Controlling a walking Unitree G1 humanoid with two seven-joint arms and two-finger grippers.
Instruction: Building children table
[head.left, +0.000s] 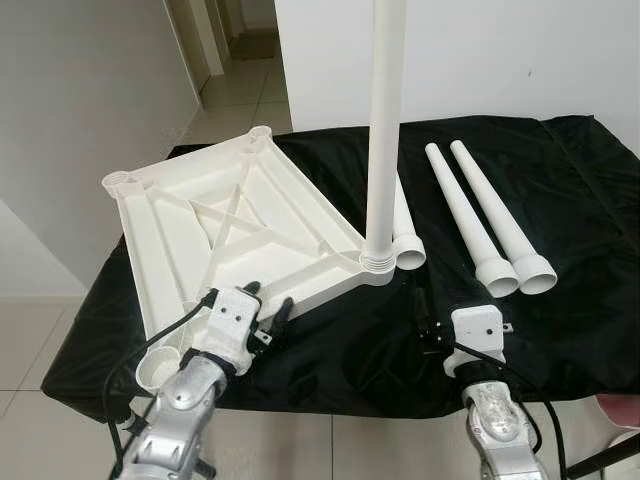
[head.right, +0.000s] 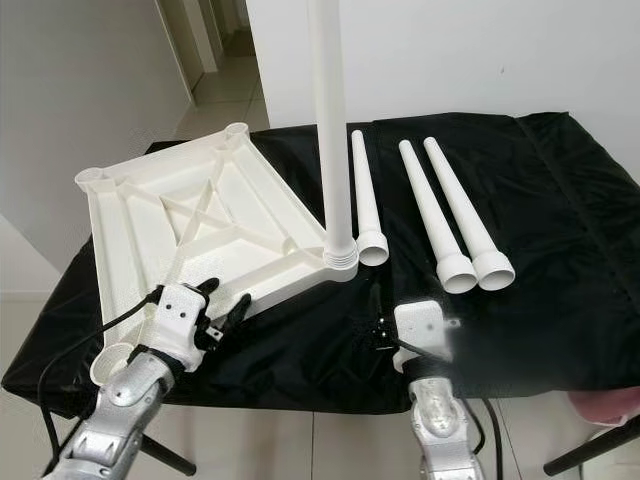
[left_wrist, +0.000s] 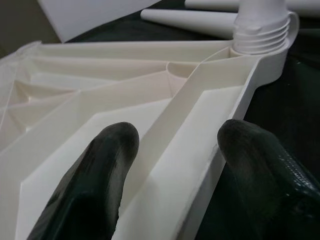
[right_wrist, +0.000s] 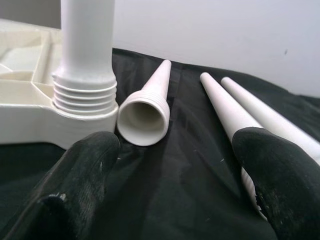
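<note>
A white plastic tabletop (head.left: 230, 225) lies upside down on the black cloth, ribs facing up. One white leg (head.left: 385, 130) stands upright, screwed into its near right corner socket (right_wrist: 85, 95). A loose leg (head.right: 365, 200) lies just right of it, and two more legs (head.left: 470, 215) (head.left: 505, 215) lie side by side further right. My left gripper (head.left: 268, 298) is open, its fingers (left_wrist: 100, 175) either side of the tabletop's near rim. My right gripper (right_wrist: 175, 175) is open and empty, low over the cloth, a short way in front of the nearest loose leg's wide end (right_wrist: 144, 117).
The black cloth (head.left: 570, 300) covers the work table, whose front edge runs just before my arms. A white wall stands behind, with a hallway (head.left: 240, 60) at the far left. Tiled floor lies to the left. A pink object (head.left: 620, 410) pokes in at lower right.
</note>
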